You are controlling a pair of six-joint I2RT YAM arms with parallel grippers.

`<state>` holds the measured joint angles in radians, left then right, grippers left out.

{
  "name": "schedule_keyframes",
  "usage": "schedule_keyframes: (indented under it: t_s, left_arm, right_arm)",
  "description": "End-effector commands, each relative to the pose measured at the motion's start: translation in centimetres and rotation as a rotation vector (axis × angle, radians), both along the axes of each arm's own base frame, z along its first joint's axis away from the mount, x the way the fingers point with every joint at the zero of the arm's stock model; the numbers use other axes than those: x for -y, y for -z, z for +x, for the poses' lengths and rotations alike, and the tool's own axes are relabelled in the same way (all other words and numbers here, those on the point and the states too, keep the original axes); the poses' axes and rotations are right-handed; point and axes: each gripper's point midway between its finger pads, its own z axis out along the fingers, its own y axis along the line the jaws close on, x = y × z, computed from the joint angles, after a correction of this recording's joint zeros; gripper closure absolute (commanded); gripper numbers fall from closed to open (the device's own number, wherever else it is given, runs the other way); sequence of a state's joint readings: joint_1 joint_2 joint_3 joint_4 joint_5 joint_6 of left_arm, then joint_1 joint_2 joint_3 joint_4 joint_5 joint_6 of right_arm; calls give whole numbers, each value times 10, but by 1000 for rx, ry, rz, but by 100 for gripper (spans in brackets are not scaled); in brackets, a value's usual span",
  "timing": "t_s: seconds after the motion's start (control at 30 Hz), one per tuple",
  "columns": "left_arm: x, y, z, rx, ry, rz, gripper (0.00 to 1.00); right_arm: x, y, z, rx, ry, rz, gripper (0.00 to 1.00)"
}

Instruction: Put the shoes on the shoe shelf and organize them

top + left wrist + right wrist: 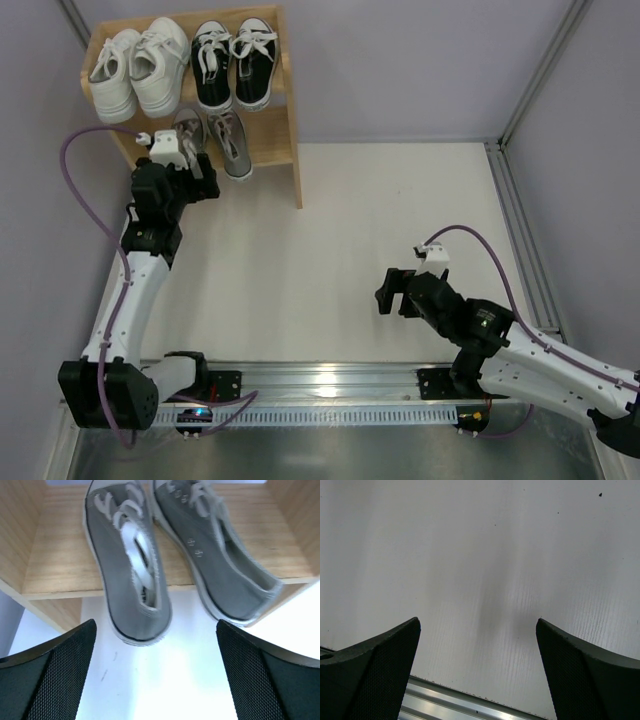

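Your open, empty left gripper [156, 630] faces the grey shoes [130, 575], heels overhanging the shoe shelf [55, 565] toward it.

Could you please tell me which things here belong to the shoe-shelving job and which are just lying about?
Job: all-white lace-up sneakers; black canvas sneakers with white toe caps; grey sneakers with white laces; light wooden two-tier shoe shelf.
Just there: purple cables; aluminium rail.
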<state>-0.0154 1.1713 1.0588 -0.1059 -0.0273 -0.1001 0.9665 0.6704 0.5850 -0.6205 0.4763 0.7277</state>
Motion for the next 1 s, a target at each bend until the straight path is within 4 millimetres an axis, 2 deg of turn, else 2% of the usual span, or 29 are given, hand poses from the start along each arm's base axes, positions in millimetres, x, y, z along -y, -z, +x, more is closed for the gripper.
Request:
schedule_keyframes:
  t_s: [0.0, 0.13, 0.17, 0.3, 0.37, 0.43, 0.47, 0.53, 0.6, 0.63, 0.67, 0.7, 0.83, 0.87, 0.97]
  left_arm:
    - [25, -17, -15, 65, 49, -68, 0]
    - [62, -25, -20, 88, 136, -102, 1]
    - [77, -28, -21, 93, 170, -112, 1]
    - [99, -27, -11, 87, 213, -141, 2]
    - [102, -26, -5, 88, 211, -139, 3]
    - [102, -16, 3, 64, 193, -133, 3]
    - [102, -24, 8, 91, 188, -135, 3]
    - [103, -18, 19, 80, 178, -123, 4]
    - [103, -22, 29, 87, 168, -113, 6]
    - [104, -16, 35, 73, 167, -99, 7]
    - [105, -18, 38, 83, 168, -96, 8]
    - [106, -25, 41, 96, 170, -94, 10]
    - [107, -26, 52, 102, 166, -69, 17]
    - [105, -21, 56, 88, 160, -53, 19]
    - [102, -15, 59, 68, 148, -26, 32]
  right_arm:
    - [-4, -4, 5, 21, -4, 0, 3]
    - [-7, -2, 5, 13, -8, -3, 3]
    - [-8, -1, 5, 10, -9, -4, 3]
    - [-6, -2, 5, 9, -5, -4, 3]
    - [-5, -2, 5, 10, 0, -3, 3]
    - [-3, -4, 5, 17, 5, -6, 3]
    - [-3, -5, 5, 20, 5, -7, 3]
    - [-2, -6, 5, 20, 8, -10, 3]
    - [-1, -6, 6, 20, 10, -13, 3]
    - [-1, -6, 6, 19, 13, -16, 3]
    - [0, -6, 6, 18, 13, -18, 3]
    - [-1, -6, 6, 17, 15, -15, 3]
    - [3, -4, 6, 17, 23, -29, 3]
    - [3, -5, 6, 19, 23, -29, 3]
    - [3, -5, 6, 20, 24, -33, 3]
